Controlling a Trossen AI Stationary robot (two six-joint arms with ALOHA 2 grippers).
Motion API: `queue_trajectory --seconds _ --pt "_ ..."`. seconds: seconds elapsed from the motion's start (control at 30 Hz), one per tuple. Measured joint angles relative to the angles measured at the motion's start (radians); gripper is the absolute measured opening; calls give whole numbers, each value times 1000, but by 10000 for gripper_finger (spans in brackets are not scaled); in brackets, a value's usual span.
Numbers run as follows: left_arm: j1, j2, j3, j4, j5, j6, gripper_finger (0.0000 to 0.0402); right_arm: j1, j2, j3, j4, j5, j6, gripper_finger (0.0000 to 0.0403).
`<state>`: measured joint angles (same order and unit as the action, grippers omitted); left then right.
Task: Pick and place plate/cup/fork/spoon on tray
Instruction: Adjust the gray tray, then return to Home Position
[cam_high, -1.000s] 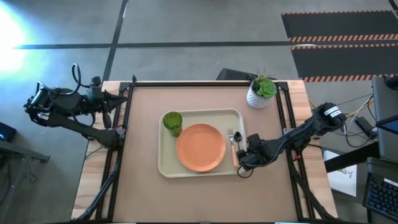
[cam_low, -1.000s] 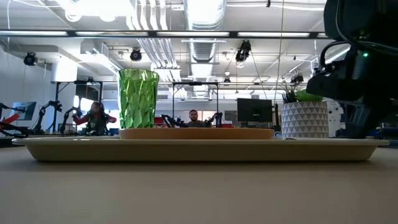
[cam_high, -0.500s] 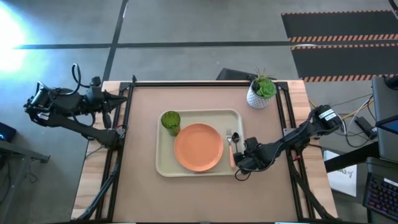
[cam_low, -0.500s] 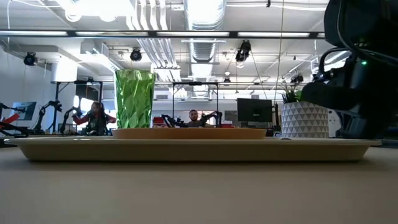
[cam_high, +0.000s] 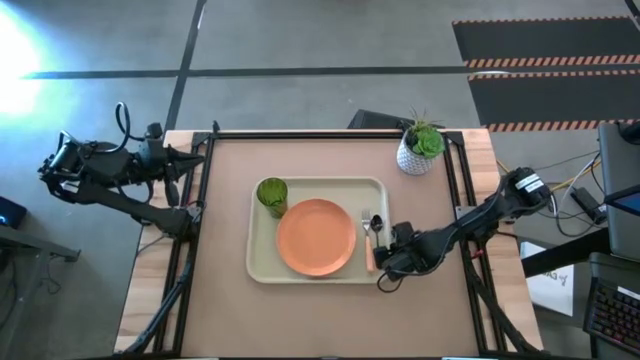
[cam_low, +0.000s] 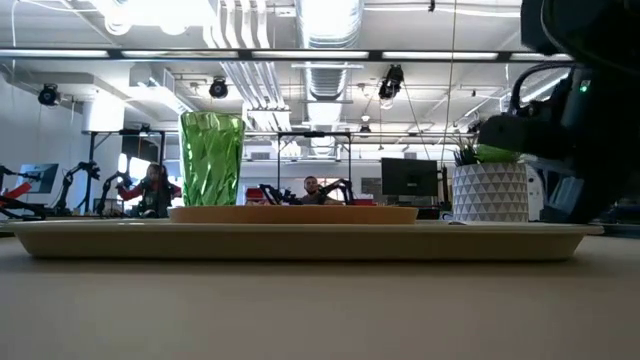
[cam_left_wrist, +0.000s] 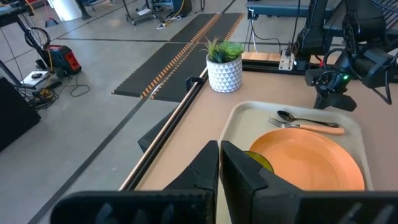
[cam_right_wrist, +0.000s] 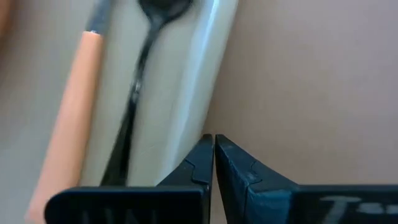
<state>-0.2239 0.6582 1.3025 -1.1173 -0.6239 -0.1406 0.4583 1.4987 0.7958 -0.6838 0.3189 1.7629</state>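
My right gripper (cam_high: 392, 262) sits low at the tray's (cam_high: 262, 268) right rim, near its front right corner, pressed up against the raised edge. Through the right wrist camera I see its two fingers (cam_right_wrist: 227, 163) drawn fully together with nothing between them, the tips meeting right at the outer side of the tray (cam_right_wrist: 193, 81) rim. Just inside that rim, beside the fingertips, lies the spoon (cam_right_wrist: 140, 68), its dark handle running alongside the rim, and next to it on the inner side the fork (cam_right_wrist: 68, 118) with its orange handle. From above, the spoon (cam_high: 377, 226) and fork (cam_high: 369, 238) lie side by side along the tray's right edge, between the gripper and the plate (cam_high: 316, 236). The plate fills the middle of the tray, and the cup (cam_high: 271, 194) stands upright in the tray's far left corner, touching or just beside the plate's edge. The tray itself is near the middle of the tabletop. A potted plant (cam_high: 420, 146) stands near the tabletop's far right corner, well apart from the tray.

My left gripper (cam_left_wrist: 219, 163) waits off the tabletop's left edge, fingers closed on nothing.
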Motion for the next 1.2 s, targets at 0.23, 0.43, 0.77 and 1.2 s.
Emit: queue_trajectory --seconds 0.23,0.43,0.77,1.2 --pt "0 0 0 0 0 46 0 0 -109 85 -6 118 -175 8" --pt "0 -12 3 -1 9 49 0 0 -213 263 -14 354 -518 9" --pt "0 -66 9 -38 89 38 0 7 -269 617 -13 438 -1238 9" --pt "0 -330 0 4 815 54 0 6 -347 740 24 87 -1622 9"
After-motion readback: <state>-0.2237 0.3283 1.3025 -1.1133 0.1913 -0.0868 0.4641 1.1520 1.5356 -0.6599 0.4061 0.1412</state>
